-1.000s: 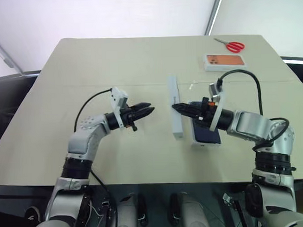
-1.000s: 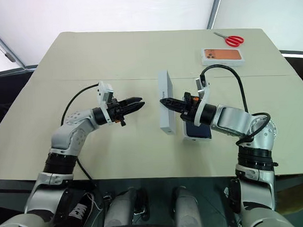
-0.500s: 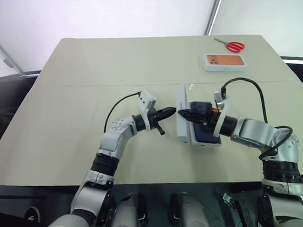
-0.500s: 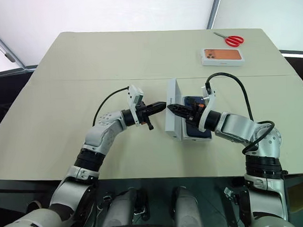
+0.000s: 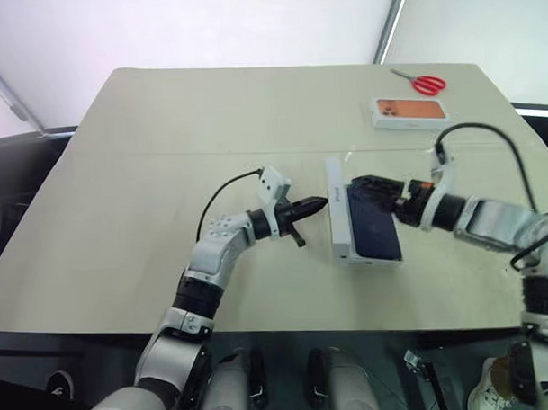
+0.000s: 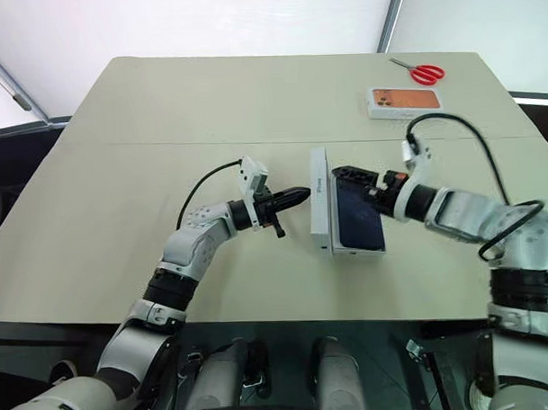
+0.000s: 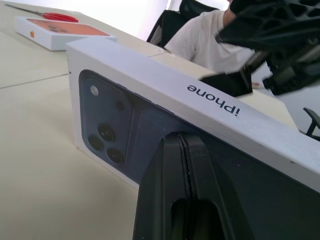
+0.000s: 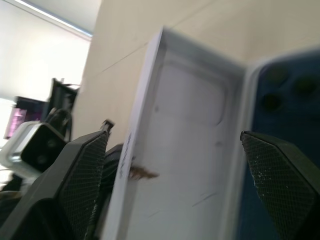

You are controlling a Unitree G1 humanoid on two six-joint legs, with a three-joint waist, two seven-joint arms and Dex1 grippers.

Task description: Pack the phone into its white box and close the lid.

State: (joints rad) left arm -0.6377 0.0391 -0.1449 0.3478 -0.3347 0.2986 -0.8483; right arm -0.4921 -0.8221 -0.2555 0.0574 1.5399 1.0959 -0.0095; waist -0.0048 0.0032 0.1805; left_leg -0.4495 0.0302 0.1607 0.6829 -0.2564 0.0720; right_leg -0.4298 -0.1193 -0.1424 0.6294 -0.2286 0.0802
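You've got the lid [image 6: 320, 201] standing on its long edge mid-bench [image 6: 163, 110], long axis running away from the robot, printed top face toward the left gripper [image 6: 296, 196], plain white underside toward the phone [image 6: 357, 219]. Left jaws are clenched, tip right at the printed face; in the left wrist view the camera print on the lid sits at the far end. The phone lies flat in the white box [image 6: 334, 251] just right of the lid, long axis parallel to it, camera bump at the far end. Right gripper [image 5: 369, 189] is over the phone's far end, jaws spread wide, holding nothing. An orange-print box [image 5: 408, 111] and red scissors [image 5: 420, 81] sit far right.
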